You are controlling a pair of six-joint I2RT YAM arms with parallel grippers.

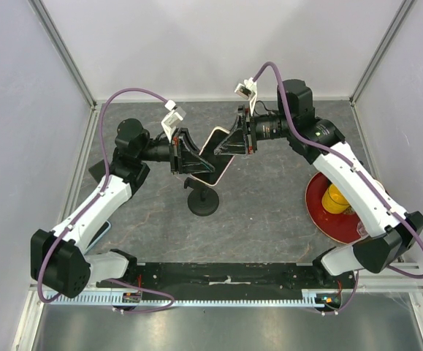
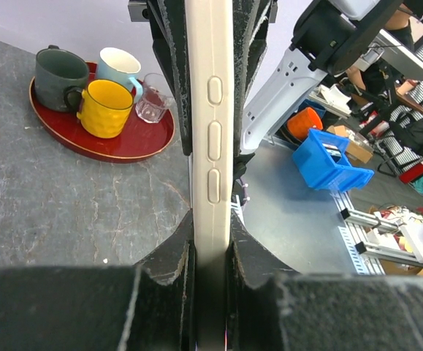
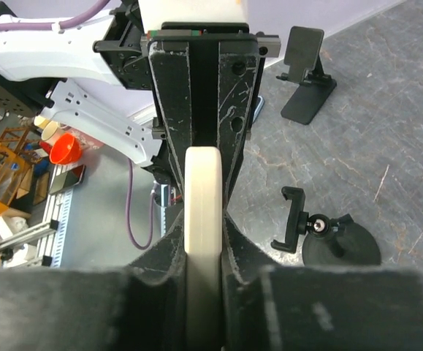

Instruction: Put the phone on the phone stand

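Note:
The phone (image 1: 215,151), in a cream case, hangs in the air at mid-table, gripped at both ends. My left gripper (image 1: 189,157) is shut on its left end; the left wrist view shows the case edge with its side buttons (image 2: 210,146) between my fingers. My right gripper (image 1: 233,139) is shut on the other end, where the rounded edge (image 3: 204,197) shows between its fingers. A black clamp-style phone stand (image 1: 202,199) on a round base sits on the table just below and in front of the phone. It also shows in the right wrist view (image 3: 321,234) with nothing in its clamp.
A red tray (image 1: 315,208) with a yellow mug (image 1: 334,197) lies at the right under the right arm; the left wrist view shows the tray (image 2: 134,146) holding mugs and a glass. A second, folding black stand (image 3: 306,69) stands farther left.

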